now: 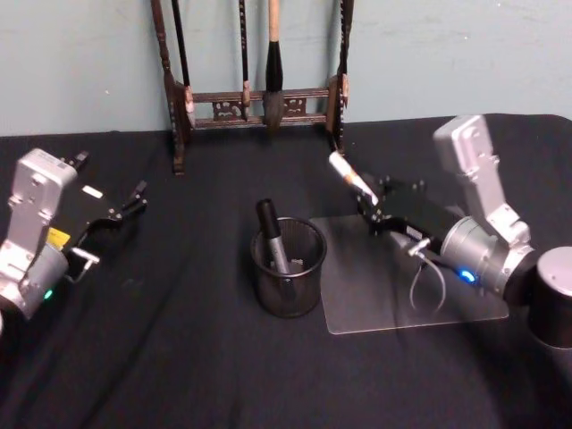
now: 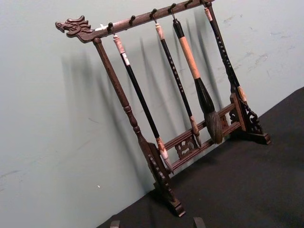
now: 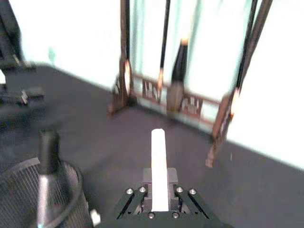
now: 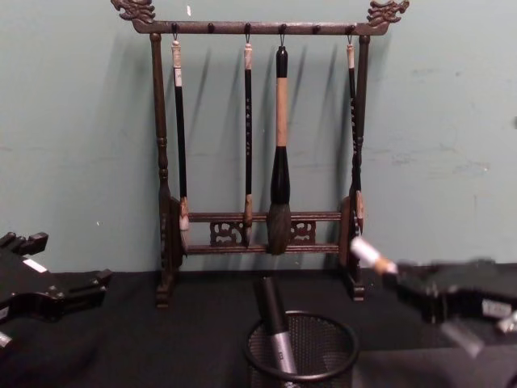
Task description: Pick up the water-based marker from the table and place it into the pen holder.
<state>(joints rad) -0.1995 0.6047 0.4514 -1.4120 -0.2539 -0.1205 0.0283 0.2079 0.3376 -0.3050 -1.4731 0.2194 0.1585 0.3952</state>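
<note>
The water-based marker [image 1: 350,177] is a white barrel, clamped at its rear end between the closed fingers of the right gripper [image 1: 371,204]. It is clear of the worktop [image 1: 179,366]. It hangs above the far left corner of the clear mat [image 1: 393,299], to the right of the pen holder [image 1: 308,286] and apart from it.

The grip sits low on the barrel, so most of the length projects forward and upward toward the brush rack [image 1: 255,103]. This probably leaves a long free end to enter the cup before the fingers reach the rim.

A dark marker [image 1: 273,237] already stands in the pen holder, leaning toward its far left side. The near right portion of the opening is free, which suits an approach from the right.

The marker is not yet over the opening. The next move likely calls for a shift left and a tilt toward vertical.

The left gripper [image 1: 125,207] rests at the left of the worktop with fingers apart and empty, well apart from the pen holder.
</note>
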